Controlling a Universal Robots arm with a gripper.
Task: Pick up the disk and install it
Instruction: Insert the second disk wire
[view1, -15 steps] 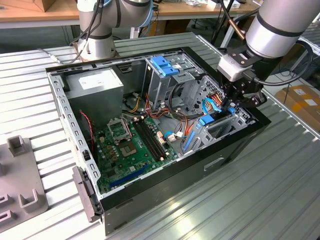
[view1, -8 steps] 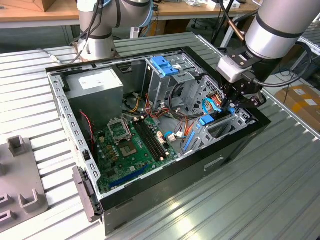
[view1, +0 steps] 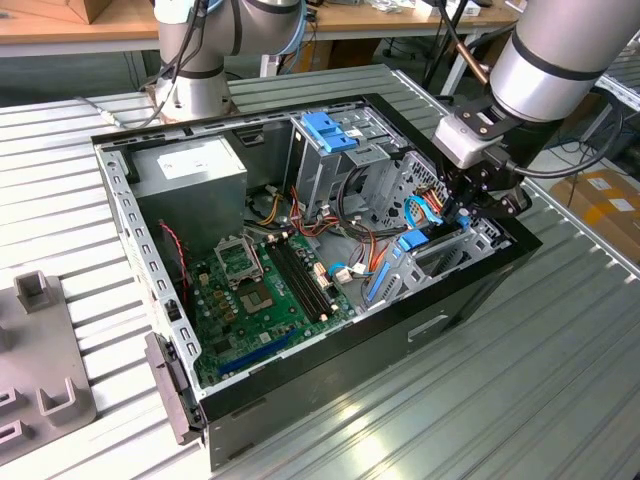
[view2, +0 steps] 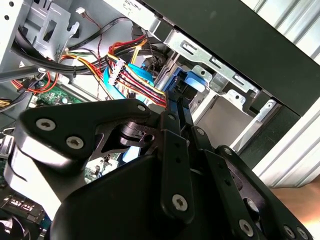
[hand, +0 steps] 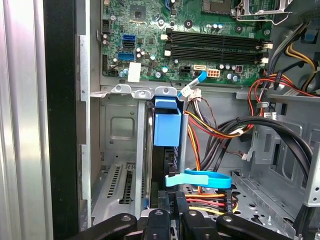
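The robot's hand (view1: 470, 200) reaches down into the open computer case (view1: 330, 370), at the drive bay near the case's corner on the exterior view's right. Its black fingers (hand: 167, 220) are pressed together on the disk (hand: 165, 145), pinching the end nearest the camera in the first wrist view. The disk stands on edge inside a grey metal bay (hand: 120, 135), with its blue carrier tab (hand: 167, 125) at the end towards the green motherboard (hand: 190, 35).

In the exterior view the disk shows as little more than a bit of blue (view1: 413, 241) below the hand. The first wrist view looks along its dark body, while the second wrist view shows the blue carrier (view2: 192, 82) past the finger linkage (view2: 175, 150), beside a bundle of red, yellow and black wires (view2: 135, 75).

A blue ribbon cable (hand: 200, 179) crosses just beside the disk. A separate blue bracket (view1: 328, 130) sits on top of the metal cage. The case rests on a ribbed metal table (view1: 520, 400).

No writing can be read; the disk's far side is hidden.
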